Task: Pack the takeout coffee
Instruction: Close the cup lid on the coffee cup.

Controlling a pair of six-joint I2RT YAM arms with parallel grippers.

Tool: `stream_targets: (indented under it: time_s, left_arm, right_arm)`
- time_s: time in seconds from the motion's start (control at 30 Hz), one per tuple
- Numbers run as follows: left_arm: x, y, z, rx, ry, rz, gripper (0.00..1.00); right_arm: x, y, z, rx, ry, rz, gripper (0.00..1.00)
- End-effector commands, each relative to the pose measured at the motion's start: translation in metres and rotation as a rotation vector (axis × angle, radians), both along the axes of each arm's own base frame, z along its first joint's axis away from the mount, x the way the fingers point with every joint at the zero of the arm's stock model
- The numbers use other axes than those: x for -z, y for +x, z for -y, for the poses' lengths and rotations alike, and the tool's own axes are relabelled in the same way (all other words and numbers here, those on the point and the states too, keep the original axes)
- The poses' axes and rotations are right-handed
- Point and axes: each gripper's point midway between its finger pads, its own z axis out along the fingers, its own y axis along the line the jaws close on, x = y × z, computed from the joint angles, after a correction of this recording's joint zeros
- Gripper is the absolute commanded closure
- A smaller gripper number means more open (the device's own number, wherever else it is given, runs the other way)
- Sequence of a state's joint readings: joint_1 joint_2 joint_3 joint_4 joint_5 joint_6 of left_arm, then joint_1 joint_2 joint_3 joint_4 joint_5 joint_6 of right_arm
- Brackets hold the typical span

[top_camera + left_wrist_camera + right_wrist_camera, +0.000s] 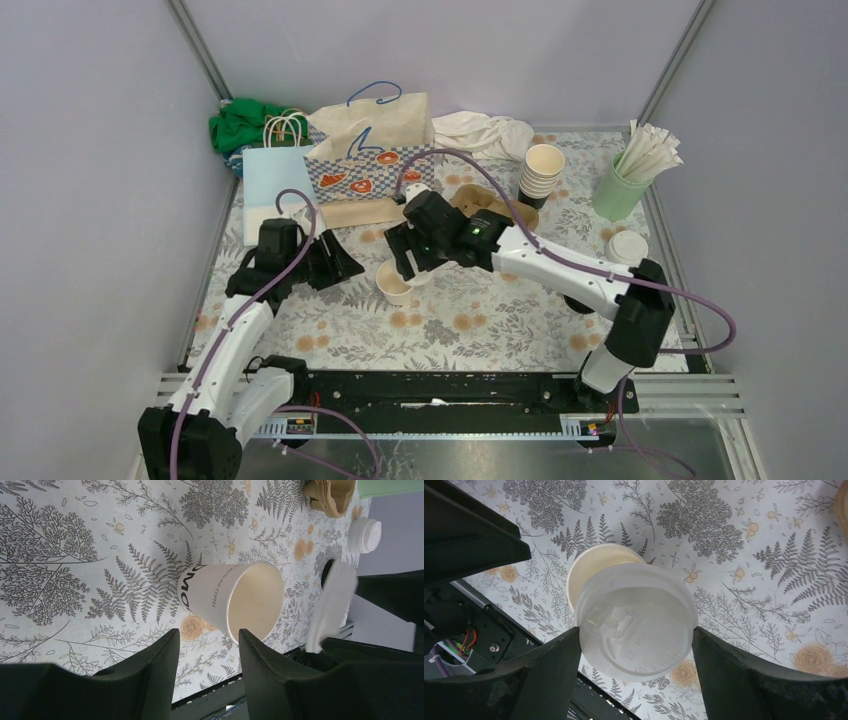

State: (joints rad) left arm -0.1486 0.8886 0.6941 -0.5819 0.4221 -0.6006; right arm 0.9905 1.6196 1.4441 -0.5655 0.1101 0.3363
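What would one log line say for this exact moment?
step: lidding | right gripper: holds lid above cup | left gripper: open, empty, near cup

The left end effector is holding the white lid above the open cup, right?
No. The right end effector holds the white lid above the open cup; the right wrist view shows the lid pinched between its fingers.

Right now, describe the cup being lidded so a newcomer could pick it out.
Start at the checkered paper bag at the back of the floral table. Just in front of it, mid-table, one open cream cup stands alone under the right end effector, which holds a white lid. Unlike the stacked cups back right, it is single.
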Motion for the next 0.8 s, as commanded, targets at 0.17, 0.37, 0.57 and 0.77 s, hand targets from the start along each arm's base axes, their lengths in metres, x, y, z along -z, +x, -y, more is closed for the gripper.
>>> stream_targets:
  time_s: [0.17,0.37,0.57,0.77]
  left_arm:
    - [-0.017,0.004,0.0,0.01,-0.09,0.081,0.53]
    - [-0.016,0.003,0.004,0.024,-0.128,0.089,0.53]
    - [-0.014,0.004,0.007,0.03,-0.152,0.082,0.59]
    - [-0.009,0.007,0.009,0.005,-0.182,0.069,0.68]
  right_arm:
    - [0.016,-0.011,-0.032,-0.082,-0.087,-0.014,0.16]
    - [0.026,-0.011,-0.036,-0.095,-0.143,-0.011,0.16]
    - [0.029,-0.007,-0.039,-0.096,-0.167,0.001,0.15]
    - [0.031,-0.005,-0.041,-0.107,-0.196,0.005,0.15]
